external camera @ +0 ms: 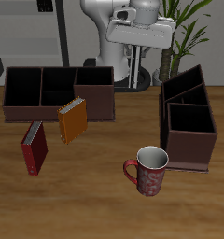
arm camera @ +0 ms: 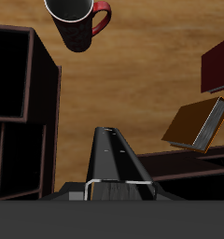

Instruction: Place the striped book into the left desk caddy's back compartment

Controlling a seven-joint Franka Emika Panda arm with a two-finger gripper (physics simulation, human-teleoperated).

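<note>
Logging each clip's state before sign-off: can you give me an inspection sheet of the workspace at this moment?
Surface: wooden table, no spills seen.
Job's things: the striped book edge-on in the gripper, stripes hidden; the left desk caddy upright; the back compartment dark, looks empty.
Clutter: orange book, red book, mug, four-cell caddy.
Grippers: gripper apparently shut on the book, raised above the table.
Cables: nothing seen.
Surroundings: plant, shelving.
</note>
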